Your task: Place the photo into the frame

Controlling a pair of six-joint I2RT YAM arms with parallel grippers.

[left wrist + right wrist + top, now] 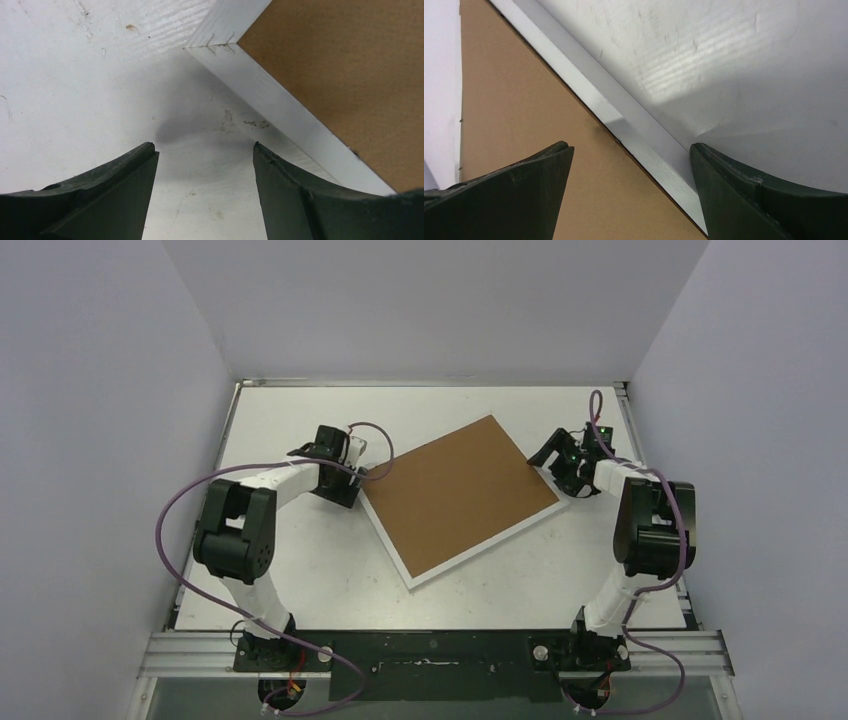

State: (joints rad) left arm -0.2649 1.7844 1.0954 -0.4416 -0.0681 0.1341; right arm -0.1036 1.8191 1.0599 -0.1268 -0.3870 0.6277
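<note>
Brown backing board (460,495) covered the whole middle of the frame (485,548). The frame lay flat and turned at an angle around the centre of the counter (300,570), one corner toward the far edge and another toward the near edge. Only its narrow white border showed around the board. The photo could not be seen in any view; if it was in the frame it sat hidden beneath the board, and that could not be told. Judged from this, the loading looked largely done, with the board seated inside the border. What seemed left was to confirm the print was under it, fasten the back, and perhaps turn the frame face up.

The left tool (204,146) was spread wide and held nothing, its fingers above bare counter just short of the frame's left corner. The right tool (631,146) was likewise spread and empty. It straddled the border on the side toward the counter's right edge, one finger over the board and the other over the counter.

The overhead view alone gave the whole layout, with the two arms at opposite sides of the frame. The left wrist view alone showed staples (217,44) across the corner joint and scuffs on the counter. The right wrist view alone showed how snugly the board met the border, with only a thin dark gap visible
</note>
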